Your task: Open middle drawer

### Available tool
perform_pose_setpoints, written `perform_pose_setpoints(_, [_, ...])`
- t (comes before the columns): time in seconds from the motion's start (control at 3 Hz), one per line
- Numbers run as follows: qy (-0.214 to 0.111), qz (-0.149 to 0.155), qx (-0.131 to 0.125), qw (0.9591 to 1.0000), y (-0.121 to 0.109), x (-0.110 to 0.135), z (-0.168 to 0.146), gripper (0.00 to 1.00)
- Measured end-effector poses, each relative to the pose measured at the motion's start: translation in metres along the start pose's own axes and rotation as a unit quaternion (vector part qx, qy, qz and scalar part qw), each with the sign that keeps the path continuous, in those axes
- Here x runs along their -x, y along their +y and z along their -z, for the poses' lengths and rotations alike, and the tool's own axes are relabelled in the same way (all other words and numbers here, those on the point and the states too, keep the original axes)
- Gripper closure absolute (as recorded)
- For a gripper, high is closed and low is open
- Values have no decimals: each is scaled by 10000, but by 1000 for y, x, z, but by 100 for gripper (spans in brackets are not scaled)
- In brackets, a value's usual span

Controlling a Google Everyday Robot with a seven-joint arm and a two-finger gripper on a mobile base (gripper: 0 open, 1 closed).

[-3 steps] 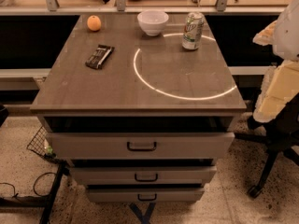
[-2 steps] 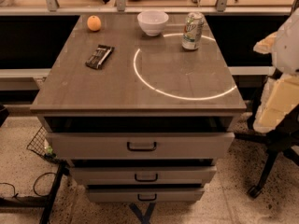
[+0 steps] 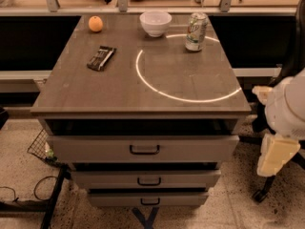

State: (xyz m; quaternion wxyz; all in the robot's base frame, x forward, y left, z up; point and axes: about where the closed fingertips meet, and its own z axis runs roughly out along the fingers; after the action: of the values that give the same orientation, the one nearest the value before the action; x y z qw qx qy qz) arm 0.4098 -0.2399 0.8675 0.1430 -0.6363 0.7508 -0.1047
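Speckled floor (image 3: pixel 238 209) all round, and in the middle of it you've got a grey-brown cabinet with three drawers stacked under a flat worktop (image 3: pixel 190 80). On that worktop: an orange (image 3: pixel 95 24) at the back left, a white bowl (image 3: pixel 155 23) back centre, a soda can (image 3: pixel 196 31) upright to the bowl's right, and a dark wrapped bar (image 3: pixel 101 58) lying nearer the left edge. A bright ring of light (image 3: pixel 190 98) curves across the right half, and the can stands on its far edge.

Your middle drawer (image 3: pixel 181 179) is the second front down, with its small dark handle (image 3: pixel 148 181) dead centre and a thin dark gap above it. It sits between the taller top drawer (image 3: pixel 95 149) and the bottom drawer (image 3: pixel 114 199).

Your claw (image 3: pixel 276 155) hangs off the white arm at the right edge, beside the cabinet at a little above worktop height, well apart from that handle and touching nothing. It's spread wide.

A wire basket (image 3: pixel 40 147) pokes out at the cabinet's left side.
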Motion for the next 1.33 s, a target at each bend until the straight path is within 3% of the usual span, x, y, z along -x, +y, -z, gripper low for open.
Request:
perform_pose_setpoints(0.33, [227,263,22,9994,32,-12,-55,0])
perform_pose_setpoints(0.67, [382,242,295,9985,89,-27,-120,0])
perform_pose_setpoints(1.0, [380,242,289,9986,88,-27,-119,0])
perform_pose_setpoints(1.33, [268,352,231,9988,104,-19,-139,0])
